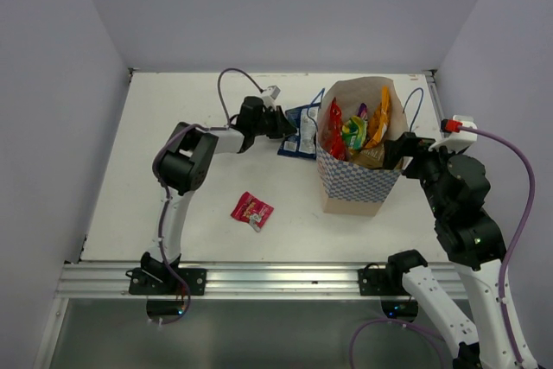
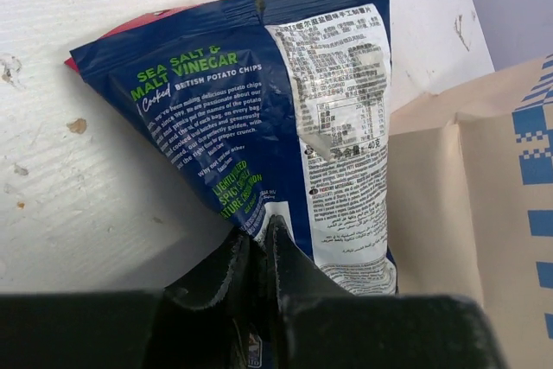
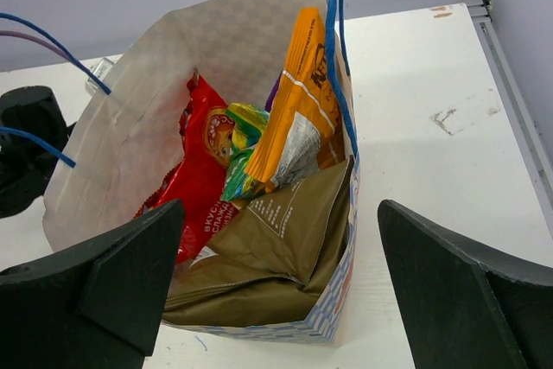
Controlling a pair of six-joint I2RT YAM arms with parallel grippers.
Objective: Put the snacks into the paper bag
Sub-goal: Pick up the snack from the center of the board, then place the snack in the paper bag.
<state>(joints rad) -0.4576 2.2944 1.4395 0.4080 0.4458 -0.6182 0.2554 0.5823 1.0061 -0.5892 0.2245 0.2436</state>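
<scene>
A dark blue chip packet (image 2: 233, 110) lies flat on the table just left of the paper bag (image 2: 458, 205). My left gripper (image 2: 257, 232) is shut on that packet's near edge, seen from above at the left gripper (image 1: 285, 124) and the packet (image 1: 301, 134). The paper bag (image 1: 359, 189) stands upright and holds red (image 3: 203, 170), yellow-green (image 3: 246, 149), orange (image 3: 298, 101) and olive-brown (image 3: 285, 231) snacks. A small pink-red packet (image 1: 251, 210) lies alone on the table. My right gripper (image 3: 281, 213) hangs open beside the bag's right side (image 1: 399, 149).
The bag's blue cord handles (image 3: 339, 58) stick up at its rim. The table's back wall and right edge rail (image 1: 435, 92) lie close to the bag. The left arm's cable (image 1: 226, 88) loops over the table behind it.
</scene>
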